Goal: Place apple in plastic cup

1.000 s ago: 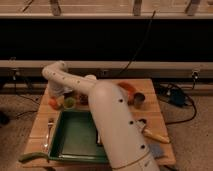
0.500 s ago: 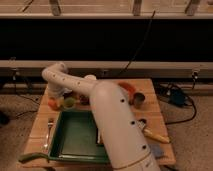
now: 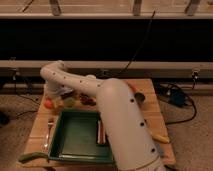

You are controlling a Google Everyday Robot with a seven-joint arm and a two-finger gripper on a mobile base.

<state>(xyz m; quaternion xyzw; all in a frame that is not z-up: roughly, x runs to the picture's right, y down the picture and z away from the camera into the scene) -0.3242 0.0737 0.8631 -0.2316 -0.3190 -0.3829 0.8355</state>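
The apple, small and orange-red, is at the left edge of the wooden table, just under the end of my arm. The plastic cup, low and yellow-green, stands just right of the apple, behind the green tray. My gripper hangs down from the white arm's bend, right above and against the apple. The arm hides much of the gripper.
A large green tray fills the table's front left. A dark brown-red lump lies right of the cup. A dark metal cup stands at the back right. A fork lies left of the tray. My white arm crosses the table's middle.
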